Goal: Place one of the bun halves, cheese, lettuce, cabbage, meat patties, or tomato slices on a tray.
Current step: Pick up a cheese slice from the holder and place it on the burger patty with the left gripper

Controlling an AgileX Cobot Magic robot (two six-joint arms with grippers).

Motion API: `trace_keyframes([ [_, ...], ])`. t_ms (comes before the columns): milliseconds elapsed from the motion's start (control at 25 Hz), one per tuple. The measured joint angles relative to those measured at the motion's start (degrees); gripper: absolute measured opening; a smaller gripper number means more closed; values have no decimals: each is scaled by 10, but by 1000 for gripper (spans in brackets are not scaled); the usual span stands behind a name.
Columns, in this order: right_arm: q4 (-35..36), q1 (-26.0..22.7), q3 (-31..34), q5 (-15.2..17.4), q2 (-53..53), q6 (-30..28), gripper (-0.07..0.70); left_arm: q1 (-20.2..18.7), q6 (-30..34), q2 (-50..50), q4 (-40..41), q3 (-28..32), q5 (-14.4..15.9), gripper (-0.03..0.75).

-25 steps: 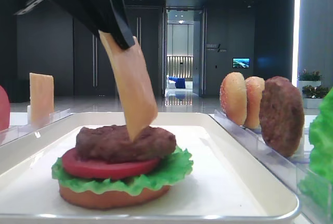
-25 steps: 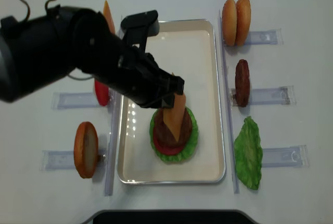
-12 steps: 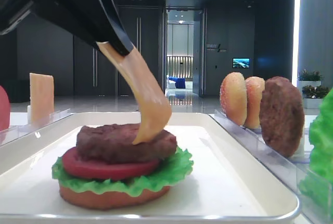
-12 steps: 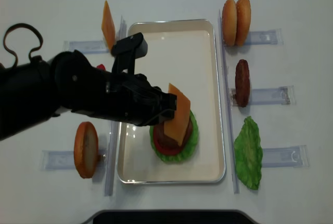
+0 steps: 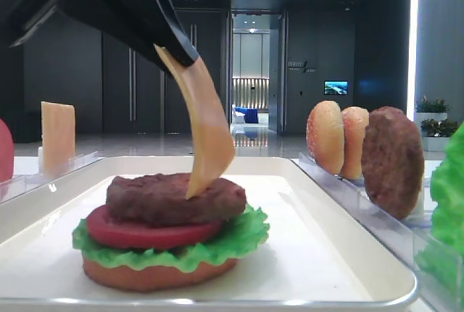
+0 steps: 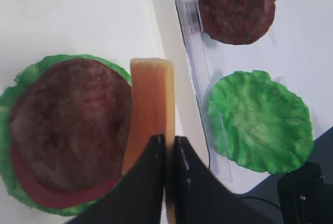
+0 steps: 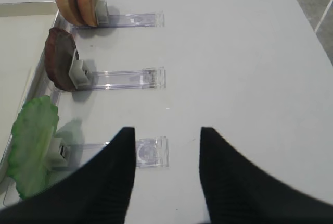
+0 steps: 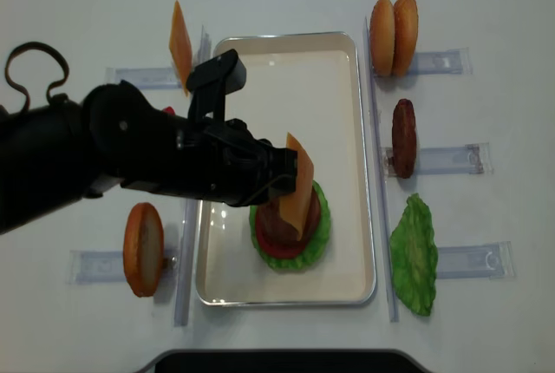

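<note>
- The left end effector (image 6: 165, 153) is closed on a cheese slice (image 5: 206, 134); its dark fingers (image 5: 170, 33) are clamped on the slice's upper edge.
- Much of the tray (image 8: 342, 87) and the counter (image 8: 486, 9) on the left is hidden by the left arm (image 8: 113, 156) in the overhead view.
- The clamp itself is cut off by the frame edge in the left wrist view; only two finger tips are seen on the slice.
- The cheese slice hangs steeply tilted, bowed, its lower edge touching the top of the meat patty (image 5: 174, 197).
- The patty sits on a tomato slice (image 5: 141, 234), lettuce (image 5: 239, 239) and a flat bun half (image 5: 148, 274), stacked on the tray.
- The bun half is mostly covered; only its side is seen in the low view.
- The right end effector (image 7: 165, 169) is held over the counter with jaws apart, nothing between them; its fingers are cut off at the frame bottom.
- Beside the tray on the right stand two bun halves (image 8: 393, 35), a spare patty (image 8: 403, 137) and a spare lettuce leaf (image 8: 414, 256) in clear racks (image 8: 460, 158).
- On the left, a second cheese slice (image 8: 180, 41) and another bun half (image 8: 143, 249) stand in racks.
</note>
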Motion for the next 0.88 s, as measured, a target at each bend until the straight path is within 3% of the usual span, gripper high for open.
trace_keyframes([
  [880, 0, 0, 0, 0, 0, 0, 283, 0, 78, -5, -82, 2, 23, 18],
])
